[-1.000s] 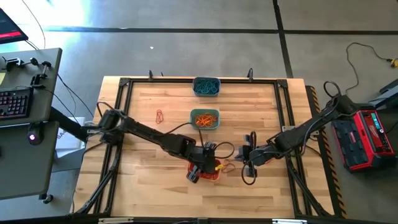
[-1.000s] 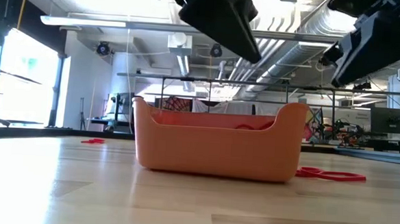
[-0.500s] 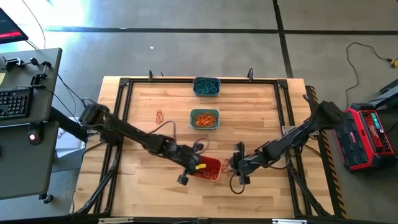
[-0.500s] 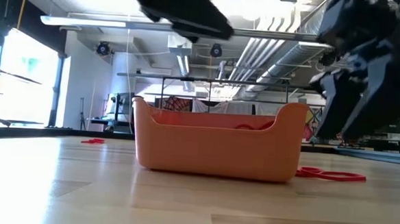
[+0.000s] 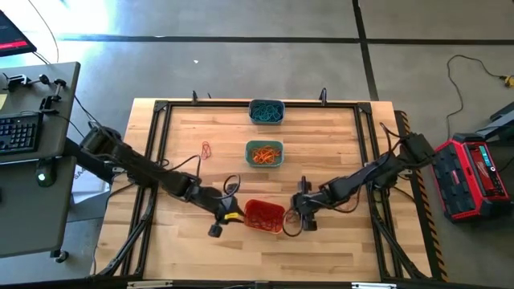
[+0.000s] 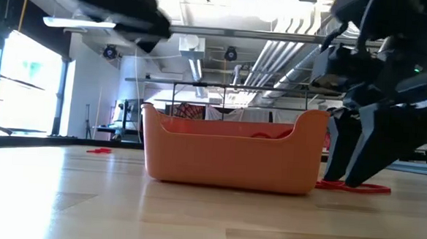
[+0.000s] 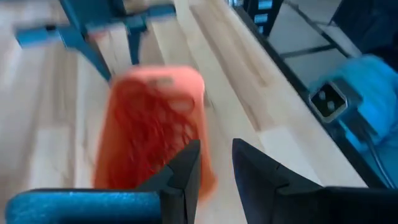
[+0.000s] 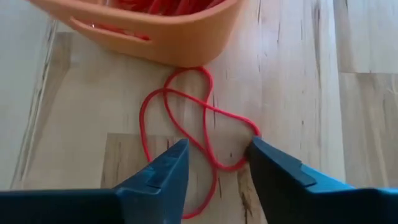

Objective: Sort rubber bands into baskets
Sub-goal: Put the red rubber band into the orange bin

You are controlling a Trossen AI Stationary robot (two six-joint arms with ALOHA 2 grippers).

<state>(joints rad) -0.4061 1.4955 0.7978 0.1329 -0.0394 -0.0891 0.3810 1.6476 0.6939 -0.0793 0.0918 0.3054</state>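
Right gripper (image 8: 214, 165) sat low at the table (image 5: 193, 241) by the right end of the orange basket (image 5: 264, 216), lower centre of high view, fingers part open and straddling a red rubber band (image 8: 193, 121) lying flat in a twisted figure-eight, touching the basket wall; nothing gripped. Left gripper (image 7: 214, 165) was off the basket's left end, fingers slightly apart, empty. Orange basket held red bands; grey-blue basket (image 5: 264, 154) at centre held orange ones, teal basket (image 5: 266, 111) at upper centre held blue-teal. Band looked thin, light, floppy, likely to slip or stretch; best pinched where strands cross, pressing down on the wood
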